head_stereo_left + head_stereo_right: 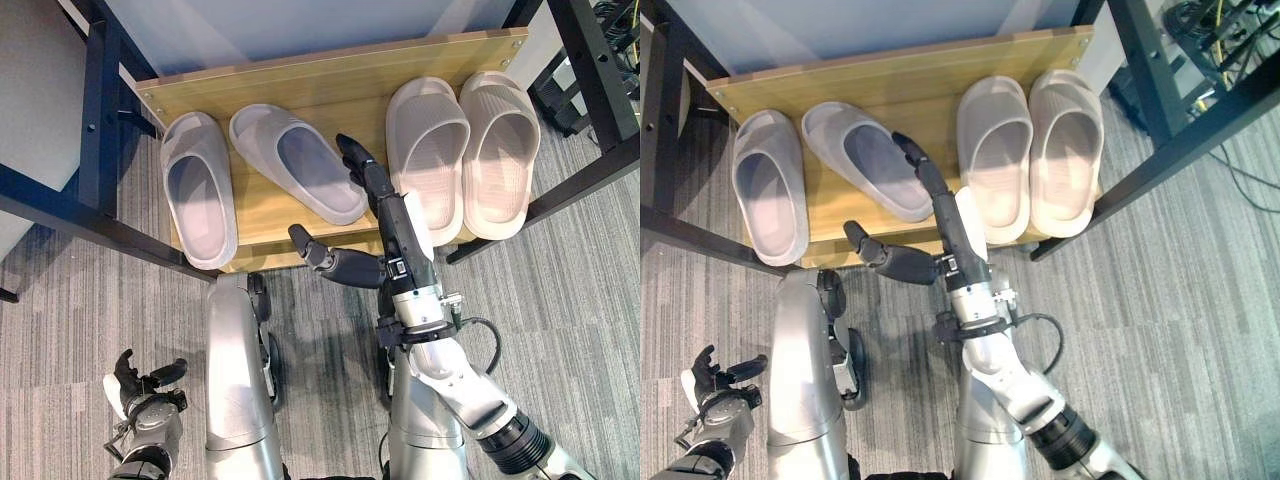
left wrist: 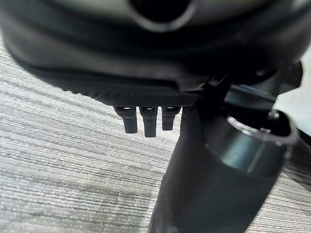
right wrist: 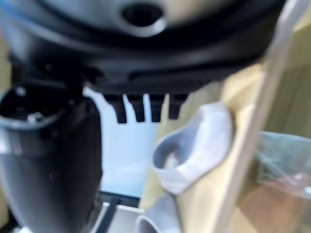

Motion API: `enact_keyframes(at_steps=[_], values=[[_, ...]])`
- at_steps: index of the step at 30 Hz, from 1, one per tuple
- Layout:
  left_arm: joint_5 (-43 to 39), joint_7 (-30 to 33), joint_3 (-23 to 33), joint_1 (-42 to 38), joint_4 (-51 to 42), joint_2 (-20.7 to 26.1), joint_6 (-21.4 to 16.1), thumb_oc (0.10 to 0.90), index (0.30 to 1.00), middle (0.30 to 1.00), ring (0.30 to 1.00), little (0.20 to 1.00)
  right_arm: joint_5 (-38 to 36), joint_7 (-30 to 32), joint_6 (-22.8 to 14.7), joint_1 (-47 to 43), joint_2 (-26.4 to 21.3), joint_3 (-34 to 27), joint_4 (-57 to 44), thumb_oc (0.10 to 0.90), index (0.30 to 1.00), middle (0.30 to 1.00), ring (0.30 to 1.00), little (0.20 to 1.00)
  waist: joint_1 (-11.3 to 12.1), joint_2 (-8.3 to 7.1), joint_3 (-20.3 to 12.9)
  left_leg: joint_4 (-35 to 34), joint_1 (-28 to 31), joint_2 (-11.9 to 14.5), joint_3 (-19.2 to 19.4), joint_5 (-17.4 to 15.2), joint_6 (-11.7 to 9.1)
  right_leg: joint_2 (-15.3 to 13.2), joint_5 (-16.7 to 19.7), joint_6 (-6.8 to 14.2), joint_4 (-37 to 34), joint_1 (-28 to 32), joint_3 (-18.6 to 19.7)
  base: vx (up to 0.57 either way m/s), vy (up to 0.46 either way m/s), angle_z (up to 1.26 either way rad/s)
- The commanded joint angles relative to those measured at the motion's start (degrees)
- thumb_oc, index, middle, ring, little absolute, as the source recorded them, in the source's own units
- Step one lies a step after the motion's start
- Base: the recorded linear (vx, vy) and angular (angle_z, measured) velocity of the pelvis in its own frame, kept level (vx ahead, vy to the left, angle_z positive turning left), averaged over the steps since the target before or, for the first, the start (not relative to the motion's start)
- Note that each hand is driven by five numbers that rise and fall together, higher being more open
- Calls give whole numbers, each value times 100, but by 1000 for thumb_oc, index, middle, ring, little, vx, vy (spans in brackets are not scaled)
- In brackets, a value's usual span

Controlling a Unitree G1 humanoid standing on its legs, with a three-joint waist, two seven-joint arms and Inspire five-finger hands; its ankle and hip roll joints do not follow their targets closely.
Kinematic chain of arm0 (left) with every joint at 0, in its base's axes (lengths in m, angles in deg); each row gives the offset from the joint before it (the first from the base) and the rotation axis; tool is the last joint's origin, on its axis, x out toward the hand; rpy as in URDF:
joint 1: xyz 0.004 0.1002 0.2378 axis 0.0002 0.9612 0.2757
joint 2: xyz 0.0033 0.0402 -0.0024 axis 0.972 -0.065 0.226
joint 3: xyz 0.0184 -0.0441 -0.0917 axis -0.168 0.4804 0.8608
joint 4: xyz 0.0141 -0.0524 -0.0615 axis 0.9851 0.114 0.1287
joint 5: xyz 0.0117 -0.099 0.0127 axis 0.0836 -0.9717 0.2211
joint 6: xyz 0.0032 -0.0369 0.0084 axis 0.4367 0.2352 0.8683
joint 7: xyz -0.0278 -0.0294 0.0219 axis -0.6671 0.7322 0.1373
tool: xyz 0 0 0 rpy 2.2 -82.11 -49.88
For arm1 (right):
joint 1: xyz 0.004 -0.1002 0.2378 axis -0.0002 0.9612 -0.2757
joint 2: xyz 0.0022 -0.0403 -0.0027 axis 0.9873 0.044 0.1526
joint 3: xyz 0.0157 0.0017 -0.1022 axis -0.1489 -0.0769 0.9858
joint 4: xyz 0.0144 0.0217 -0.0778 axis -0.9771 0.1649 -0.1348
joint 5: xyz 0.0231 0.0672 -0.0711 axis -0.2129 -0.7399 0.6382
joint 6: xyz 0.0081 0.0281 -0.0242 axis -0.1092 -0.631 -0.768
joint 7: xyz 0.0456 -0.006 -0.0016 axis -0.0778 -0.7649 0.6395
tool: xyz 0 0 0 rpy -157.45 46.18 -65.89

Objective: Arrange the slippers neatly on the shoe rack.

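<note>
Where straight right-hand fingers [image 1: 362, 170] reach, tilted grey slipper [image 1: 296, 160] just beside.

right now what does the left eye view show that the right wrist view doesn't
Left eye view alone: the beige pair side by side at the shelf's right, the left hand low over the carpet, and the black frame.

Both: the pale wall behind the rack, the right hand, open, the wooden shelf, and the two grey slippers, one angled.
</note>
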Motion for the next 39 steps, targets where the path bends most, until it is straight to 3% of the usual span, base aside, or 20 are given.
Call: enact_keyframes(at_steps=[1, 17, 28, 34, 36, 39], values=[[104, 287, -41, 189, 97, 361, -226, 800, 900, 900, 900, 900, -164, 19, -460, -293, 104, 180, -861, 800, 900, 900, 900, 900, 380, -66, -182, -289, 84, -400, 33, -7, 498, -241, 267, -742, -67, 340, 126, 0, 0, 0], [-51, 223, -110, 95, 114, 411, -156, 800, 900, 900, 900, 900, -2023, -781, -571, -800, 207, 878, -342, 800, 900, 900, 900, 900, 462, -37, -182, -280, 84, -404, 18, 30, 448, -217, 286, -742, -44, 341, 131, 0, 0, 0], [-82, 155, -117, 46, 108, 480, -147, 800, 900, 900, 900, 900, -2473, -1213, -583, -1134, 297, 1124, -343, 800, 900, 900, 900, 900, 504, -38, -182, -290, 84, -407, 4, 51, 425, -204, 335, -733, -50, 341, 136, 0, 0, 0], [-64, 200, -54, 98, 69, 463, -222, 800, 900, 900, 900, 900, -2024, -1111, -860, -1113, 238, 894, -782, 800, 900, 900, 900, 900, 494, -47, -182, -287, 84, -406, -3, 50, 430, -195, 332, -713, -54, 341, 137, 0, 0, 0], [104, 307, 21, 236, -129, 489, -350, 800, 900, 900, 900, 900, -967, -681, -1043, -950, 104, 504, -1129, 800, 900, 900, 900, 900, 469, -55, -182, -261, 84, -408, 5, 26, 440, -193, 311, -715, -53, 340, 135, 0, 0, 0], [262, 409, 32, 286, -249, 515, -393, 800, 900, 900, 900, 900, -307, -339, -1077, -747, 37, 306, -1344, 800, 900, 900, 900, 900, 445, -62, -182, -266, 84, -406, 9, 24, 446, -199, 289, -720, -50, 340, 138, 0, 0, 0]])
